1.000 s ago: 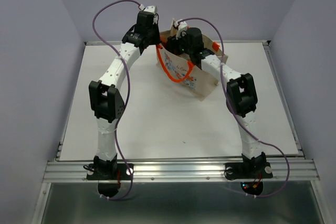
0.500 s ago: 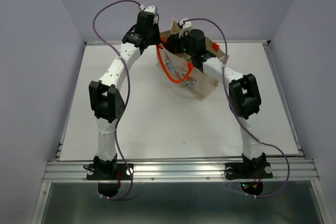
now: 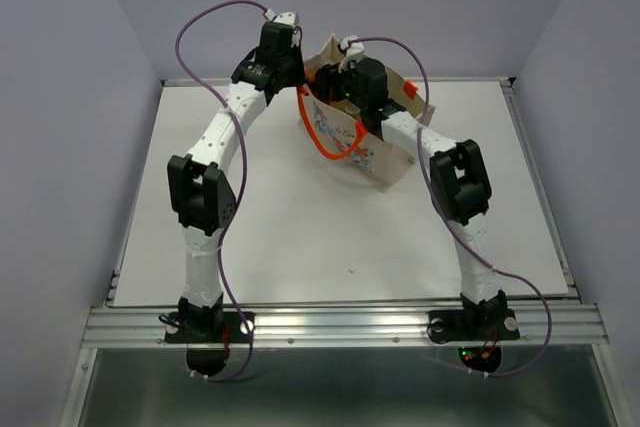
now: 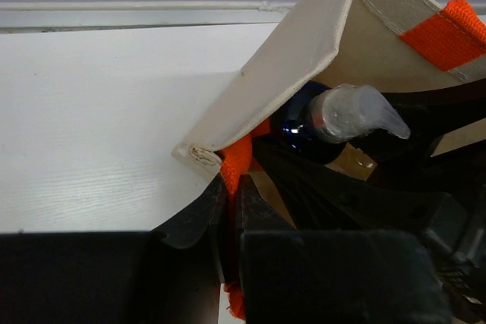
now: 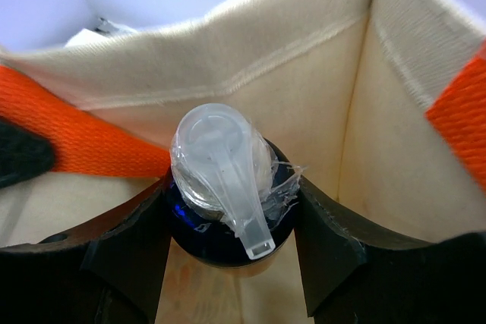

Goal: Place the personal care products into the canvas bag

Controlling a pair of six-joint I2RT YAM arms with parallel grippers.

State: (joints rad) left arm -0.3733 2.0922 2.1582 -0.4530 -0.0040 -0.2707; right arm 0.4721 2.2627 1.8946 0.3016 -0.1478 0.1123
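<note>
The beige canvas bag (image 3: 385, 152) with floral print stands at the back of the table. My left gripper (image 4: 230, 187) is shut on its orange handle (image 4: 237, 158), pinching the strap at the bag's near corner. My right gripper (image 5: 231, 218) reaches into the bag's mouth and is shut on one personal care product, a bottle (image 5: 220, 165) with a dark blue shoulder and a clear pump cap in plastic wrap. From the left wrist, the same bottle (image 4: 345, 111) shows just inside the bag wall (image 4: 304, 58). Other products are out of view.
The held orange handle (image 3: 335, 142) loops down the bag's front. The bag's inner walls (image 5: 304, 81) close in around the right gripper. White tabletop (image 3: 300, 227) spreads in front of the bag, with a raised rail (image 3: 340, 322) at the near edge.
The right wrist has risen slightly over the bag's mouth with the bottle still held. The left arm has kept its hold on the handle.
</note>
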